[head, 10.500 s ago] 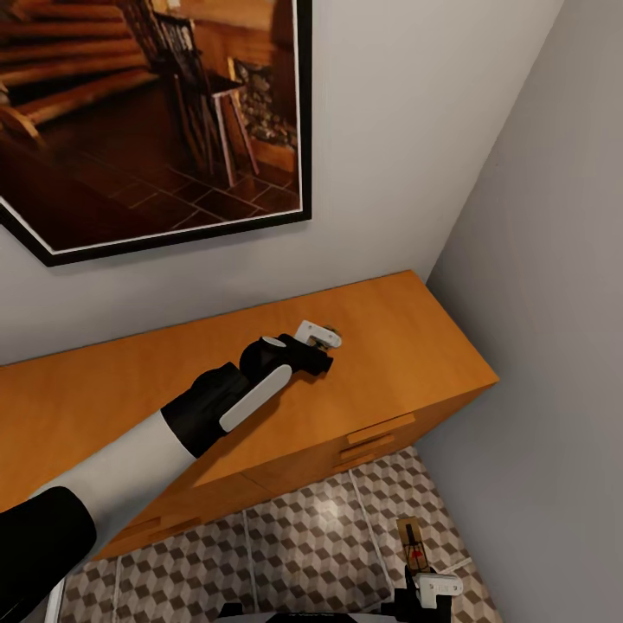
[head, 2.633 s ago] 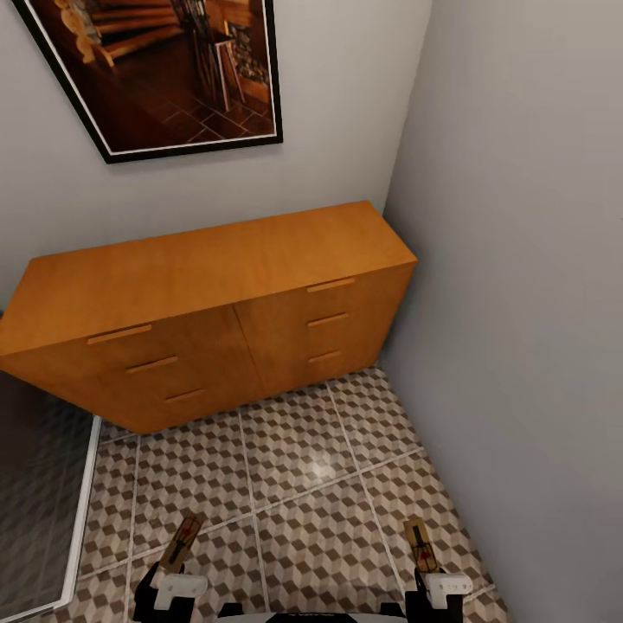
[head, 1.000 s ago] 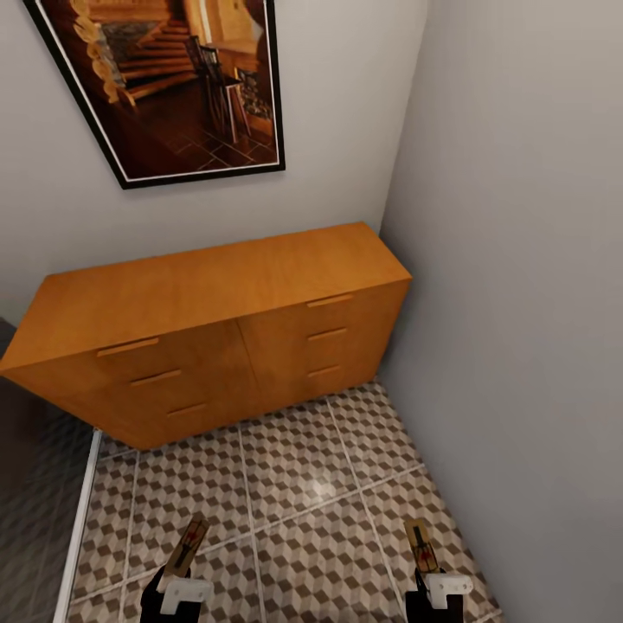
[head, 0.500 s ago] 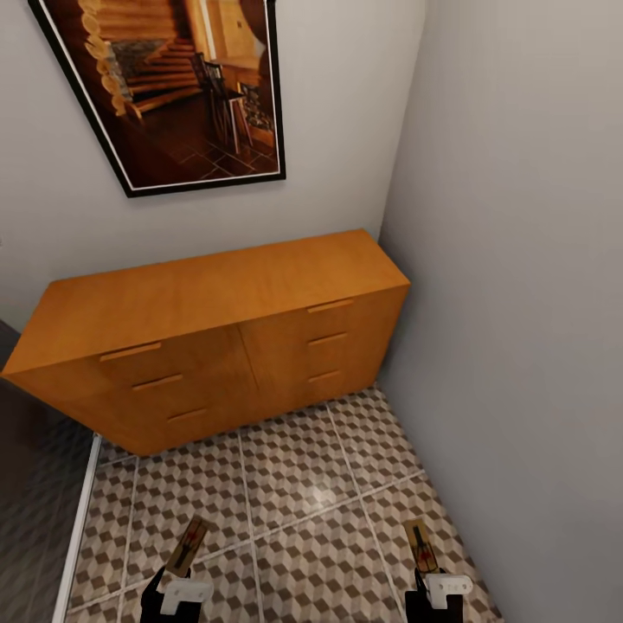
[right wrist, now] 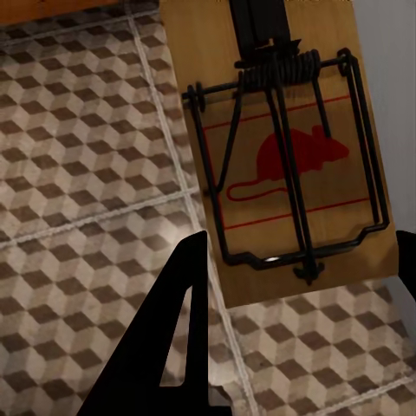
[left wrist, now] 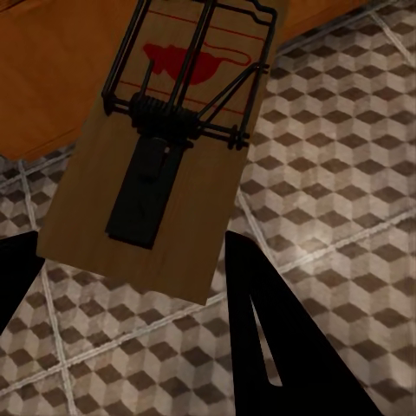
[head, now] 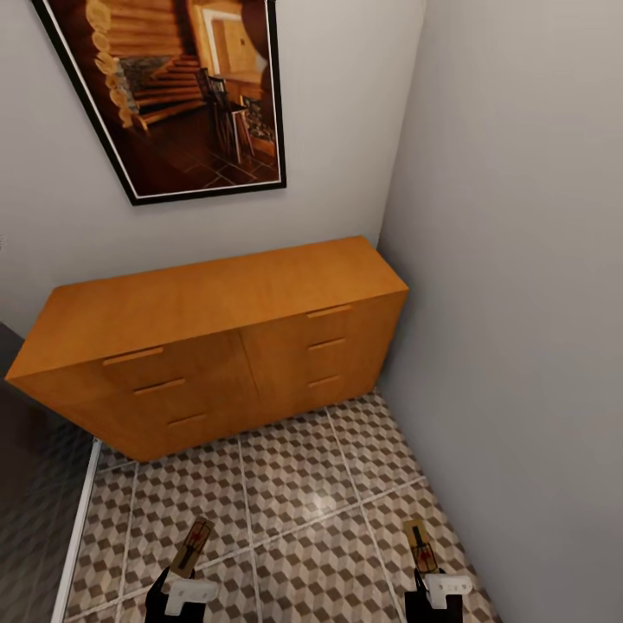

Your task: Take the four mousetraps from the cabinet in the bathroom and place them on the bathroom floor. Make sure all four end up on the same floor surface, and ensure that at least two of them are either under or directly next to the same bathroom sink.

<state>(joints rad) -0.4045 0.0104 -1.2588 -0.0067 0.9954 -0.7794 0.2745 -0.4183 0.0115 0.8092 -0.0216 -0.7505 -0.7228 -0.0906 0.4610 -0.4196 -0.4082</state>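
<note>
2 mousetraps held | left pincer (head: 182,581) grasps mousetrap (head: 192,547) | right pincer (head: 433,581) grasps second mousetrap (head: 420,545) | over bathroom floor (head: 303,484)

Cabinet (head: 216,337): against the back wall, its right end in the corner by the side wall.
Picture (head: 173,95): on the wall above the cabinet.
Bathroom floor (head: 294,484): in front of the cabinet.
Left mousetrap (head: 192,547): over the floor, before the left gripper (head: 184,590).
Right mousetrap (head: 420,545): near the side wall, before the right gripper (head: 439,588).
</note>
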